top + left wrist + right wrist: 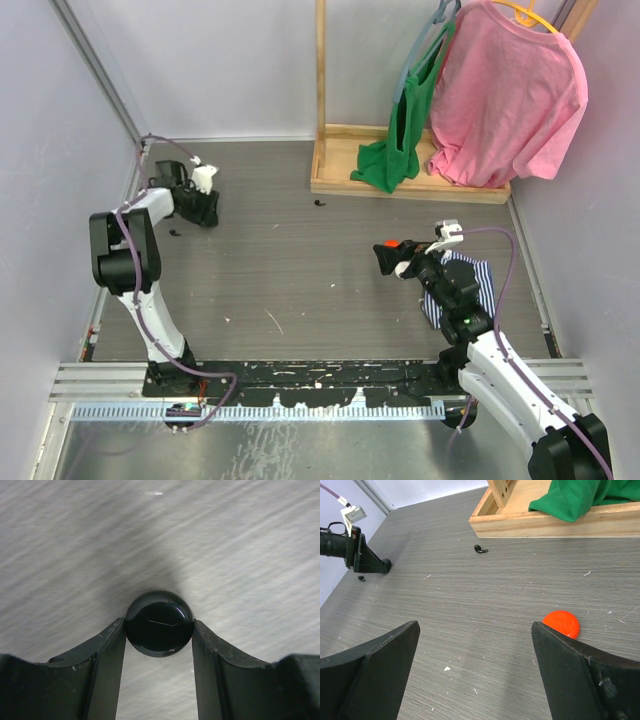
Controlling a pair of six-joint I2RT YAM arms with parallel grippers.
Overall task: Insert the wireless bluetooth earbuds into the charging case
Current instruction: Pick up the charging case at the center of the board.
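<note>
Pinches glossy black charging case (159, 623) by its sides with left gripper (203, 207), at ten o'clock. Holds right gripper (474, 626) wide open, empty. Spots black earbud (319, 203) at twelve o'clock: likely light, hard, slippery; best nipped across its body.

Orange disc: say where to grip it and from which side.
Take the orange disc by its rim, jaws on opposite edges, coming straight down from above. It lies flat and low on the table, so only the thin round edge offers purchase; being round, any angle across should work.
</note>
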